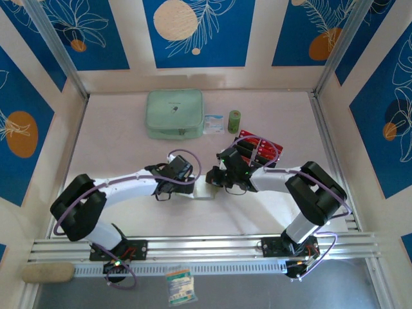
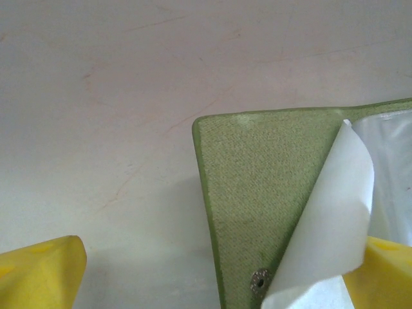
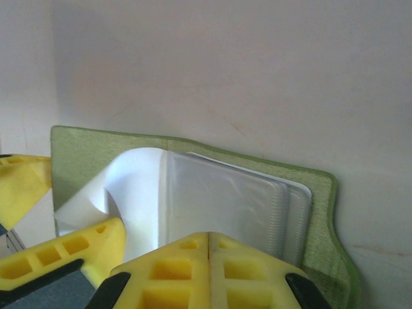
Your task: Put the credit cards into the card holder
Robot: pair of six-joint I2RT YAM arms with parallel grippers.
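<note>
Two grippers meet over the small olive-green folding card holder [image 1: 207, 190], which lies opened flat on the white table [image 1: 129, 129] between them. From the top view you can make out only a pale sliver of it, because the wrists cover the rest.

Left gripper [image 2: 211, 278]: its yellow fingers [image 2: 40, 273] stand spread wide, one on each side of the card holder's corner. Both are cut off by the lower edge of the left wrist view. A curled white leaf [image 2: 328, 219] rises from the card holder and hides part of the right-hand finger. A small metal snap stud [image 2: 259, 280] shows just beside that leaf.

Right gripper [image 3: 209, 270]: its fingers are pressed together at the near edge of the clear plastic sleeves [image 3: 225, 199]. You cannot tell whether a sleeve is caught between them.

The bright red and dark plastic credit cards [image 1: 257, 143] sit just behind the right wrist, apart from the card holder and partly hidden by the right arm [image 1: 302, 187].
</note>
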